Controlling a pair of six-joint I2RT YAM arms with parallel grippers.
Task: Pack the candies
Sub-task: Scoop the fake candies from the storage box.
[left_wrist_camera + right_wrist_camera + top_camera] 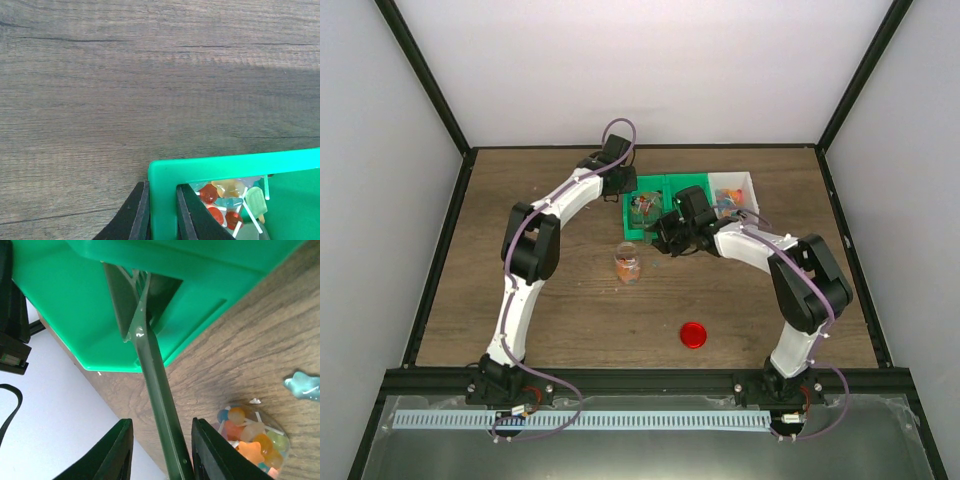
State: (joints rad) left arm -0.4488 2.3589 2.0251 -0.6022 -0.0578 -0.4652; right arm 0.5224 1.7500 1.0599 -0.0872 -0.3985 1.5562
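Note:
The candies are small red, orange and pale sweets lying in a green tray. My left gripper is shut on the tray's corner wall, one finger inside and one outside. In the top view it is at the tray's far left. My right gripper is open, its jaws on either side of the long dark-green handle of a scoop with gaps on both sides. It is at the tray's near edge. The tray's rim shows. More candies fill a small clear jar.
The jar stands on the wooden table just in front of the tray. A round red lid lies nearer the front. A white bin with multicoloured sweets sits right of the tray. One pale blue candy lies loose on the table.

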